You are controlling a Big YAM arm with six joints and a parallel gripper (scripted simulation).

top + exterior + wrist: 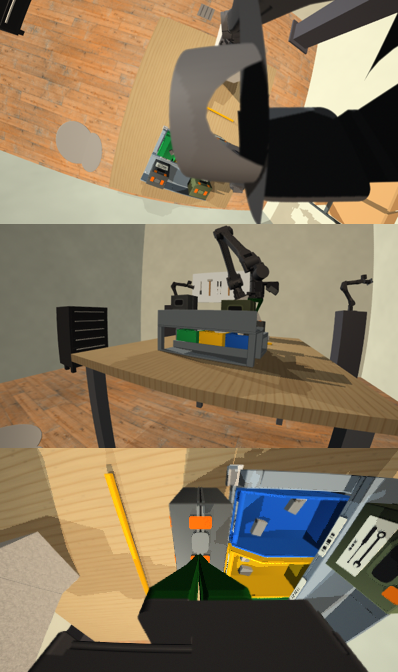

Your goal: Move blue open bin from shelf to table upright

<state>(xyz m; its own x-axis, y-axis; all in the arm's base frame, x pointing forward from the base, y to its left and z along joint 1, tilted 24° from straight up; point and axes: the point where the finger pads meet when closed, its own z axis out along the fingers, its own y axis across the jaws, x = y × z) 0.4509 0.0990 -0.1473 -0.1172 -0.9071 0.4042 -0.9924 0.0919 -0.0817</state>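
Pincer [200, 575] pressed together on nothing, poised above the shelf's right end, blue open bin [280, 523] on the lower shelf [206, 321] beside the yellow bin [260, 575], parts inside; risk: unspread fingers jab the rim, tipping it onto the desk [200, 384].

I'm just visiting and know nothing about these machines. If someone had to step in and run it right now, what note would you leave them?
Claw: shut, holding nothing, hanging above the shelf's end.
Blue bin: on the shelf beside the yellow bin, upright, two small grey parts inside.
Nearby: a grey case with orange tabs right below the claw, a yellow rod on the table.
Done: nothing yet.
Left: open the claw, grasp the blue bin, lift it off, set it upright on the table.
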